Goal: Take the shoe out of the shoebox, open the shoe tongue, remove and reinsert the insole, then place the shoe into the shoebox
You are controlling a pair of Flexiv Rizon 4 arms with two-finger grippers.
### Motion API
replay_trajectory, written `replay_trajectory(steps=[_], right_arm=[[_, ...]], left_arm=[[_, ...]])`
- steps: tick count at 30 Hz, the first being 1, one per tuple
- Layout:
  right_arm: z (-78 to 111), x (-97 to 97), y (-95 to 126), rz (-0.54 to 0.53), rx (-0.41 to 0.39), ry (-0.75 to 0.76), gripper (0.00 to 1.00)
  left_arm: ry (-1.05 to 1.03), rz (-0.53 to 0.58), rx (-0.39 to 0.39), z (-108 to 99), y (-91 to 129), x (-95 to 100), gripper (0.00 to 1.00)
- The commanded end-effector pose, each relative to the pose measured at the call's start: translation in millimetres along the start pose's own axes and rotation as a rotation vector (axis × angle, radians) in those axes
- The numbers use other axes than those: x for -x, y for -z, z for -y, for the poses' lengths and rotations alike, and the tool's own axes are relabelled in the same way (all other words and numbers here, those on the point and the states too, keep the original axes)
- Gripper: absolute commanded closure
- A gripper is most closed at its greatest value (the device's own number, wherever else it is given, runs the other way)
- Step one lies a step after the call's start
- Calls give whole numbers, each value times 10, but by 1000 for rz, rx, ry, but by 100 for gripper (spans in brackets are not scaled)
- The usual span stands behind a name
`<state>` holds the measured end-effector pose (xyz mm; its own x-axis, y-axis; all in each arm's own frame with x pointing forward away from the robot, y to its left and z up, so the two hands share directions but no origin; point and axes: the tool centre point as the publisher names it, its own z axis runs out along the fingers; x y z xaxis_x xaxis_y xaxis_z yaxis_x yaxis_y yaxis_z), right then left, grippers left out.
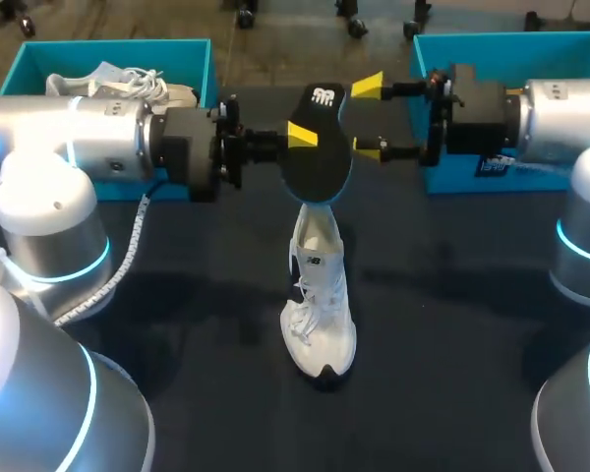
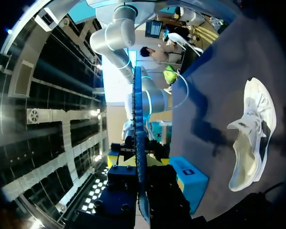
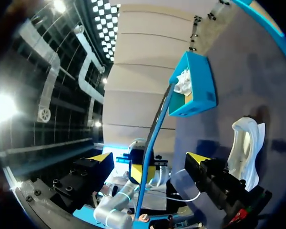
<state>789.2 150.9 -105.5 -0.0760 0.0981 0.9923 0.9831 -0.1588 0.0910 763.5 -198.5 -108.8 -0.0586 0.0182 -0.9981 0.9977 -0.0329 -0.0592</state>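
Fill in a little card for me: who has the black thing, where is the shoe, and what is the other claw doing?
insole: black, held up off the table
left gripper: shut on the insole
right gripper: open, fingers spread wide with the insole's edge between them
shoe: white, on the table, outside both boxes
left shoebox: teal, white things inside
right shoebox: teal, inside hidden by the arm

No readable text: only a white logo point(image 1: 324, 95) on the insole point(image 1: 316, 152) and a blurred label point(image 1: 492, 165) on the shoebox point(image 1: 511, 40).
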Motion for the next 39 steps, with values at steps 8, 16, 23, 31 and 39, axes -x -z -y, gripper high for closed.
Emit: replay_trajectory(steps=[8, 16, 23, 31, 39], right_arm=[[209, -66, 448, 25, -115, 42, 0], [264, -61, 696, 1, -135, 28, 0], [280, -13, 808, -50, -112, 21, 0], [280, -13, 808, -50, -112, 21, 0], [280, -13, 808, -50, -112, 21, 0]], left_arm=[[14, 22, -36, 25, 102, 16, 100], [14, 22, -36, 25, 102, 16, 100], [14, 22, -36, 25, 102, 16, 100], [323, 18, -13, 124, 73, 136, 100], [666, -20, 27, 207, 91, 219, 100]])
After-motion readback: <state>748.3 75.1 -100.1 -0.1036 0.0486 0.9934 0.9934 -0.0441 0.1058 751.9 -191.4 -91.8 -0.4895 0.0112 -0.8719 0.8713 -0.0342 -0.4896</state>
